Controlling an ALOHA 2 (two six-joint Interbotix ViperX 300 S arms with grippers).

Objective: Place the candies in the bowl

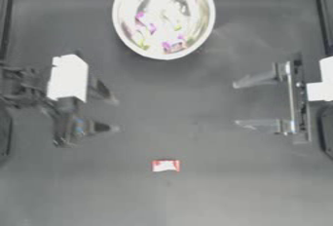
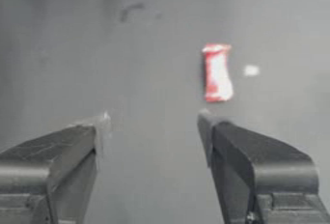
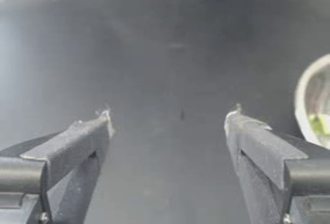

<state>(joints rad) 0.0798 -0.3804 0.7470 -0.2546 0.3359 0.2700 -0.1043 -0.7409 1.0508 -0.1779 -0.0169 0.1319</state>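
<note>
**One red candy left on the table, the rest in the bowl**

Nearest to us in the top view, the red candy (image 1: 165,165) lies alone on the dark table (image 1: 247,191), well apart from everything else. In the left wrist view we see it just beyond the left tool's spread tips, lying flat, touching neither jaw.

Farther up, at mid-table, we find both arms. The left tool (image 1: 110,114) sits at the left side, its jaws wide apart and holding nothing; its tips point toward the middle of the table. The right tool (image 1: 240,103) sits at the right side, also with its jaws wide apart and nothing between them, tips pointing inward toward the left tool. The two tools are well apart, with bare table between them.

Farthest away, at the top centre of the table, we see the bowl (image 1: 127,35), round and shiny. Inside it we make out pink-purple candies (image 1: 144,21) and yellow-green ones (image 1: 139,39), mixed with reflections, so we cannot count them with certainty. The right wrist view catches the bowl's rim off to one side of its tool.
</note>
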